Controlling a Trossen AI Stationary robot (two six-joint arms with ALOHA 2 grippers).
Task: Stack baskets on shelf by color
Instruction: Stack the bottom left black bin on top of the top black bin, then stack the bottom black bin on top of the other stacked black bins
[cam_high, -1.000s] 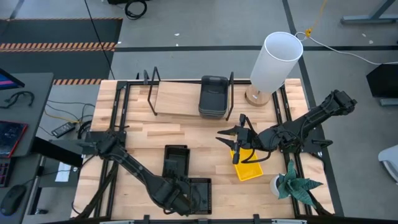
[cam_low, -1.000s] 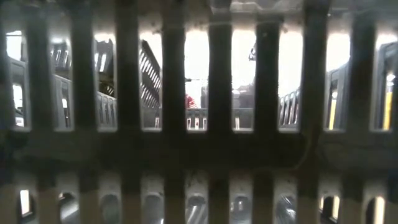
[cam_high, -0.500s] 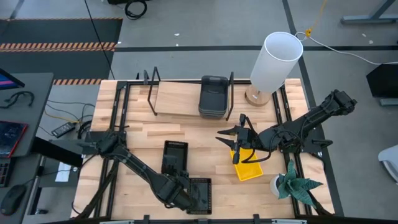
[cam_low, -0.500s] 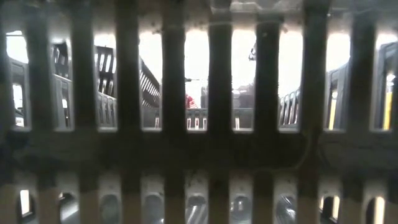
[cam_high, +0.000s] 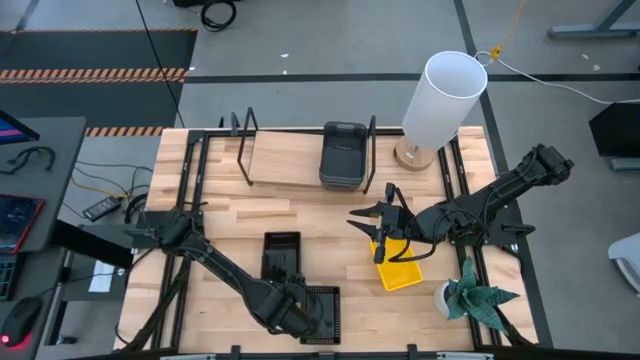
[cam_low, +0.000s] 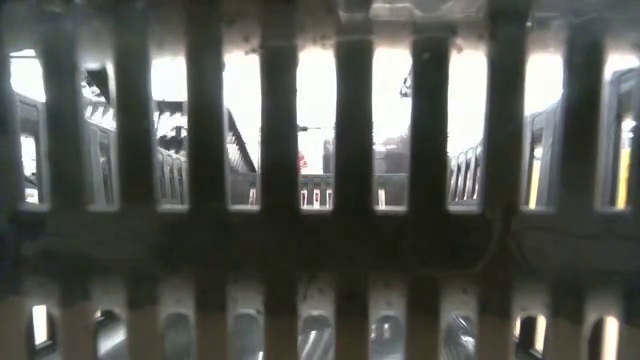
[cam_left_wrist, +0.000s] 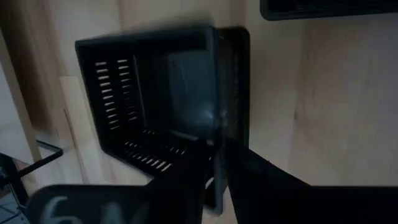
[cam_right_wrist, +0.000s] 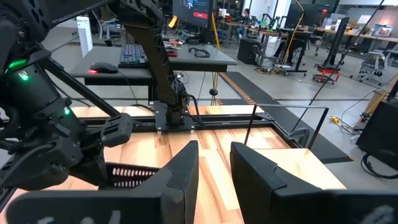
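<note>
Slatted wooden tabletop (cam_high: 230, 225) carries everything; the shelf (cam_high: 285, 160) sits at its far edge, board between black wire end frames. One stack of dark grey baskets (cam_high: 343, 155) is already on the shelf's right end, the rest of the board bare, likely room for the other colours.

White lamp (cam_high: 440, 100) stands at the far right corner, small potted plant (cam_high: 478, 297) at the near right; both just clutter.

Left arm reaches along the near edge. Left claw (cam_high: 297, 318) is at two black mesh baskets: one (cam_high: 282, 253) lying mid-tabletop, another (cam_high: 325, 312) at the near edge. The wrist view shows a black mesh basket (cam_left_wrist: 161, 106) right at the fingers, one finger over its wall. Grip or release? Cannot tell whether the left claw is apart or clamped.

Right claw (cam_high: 375, 220) hovers mid-tabletop, fingers (cam_right_wrist: 186, 168) apart, nothing between them. Yellow basket (cam_high: 400, 268) lies just beside and below it, near the plant, probably its next pick.

Low view is blocked by basket mesh right against the lens.
</note>
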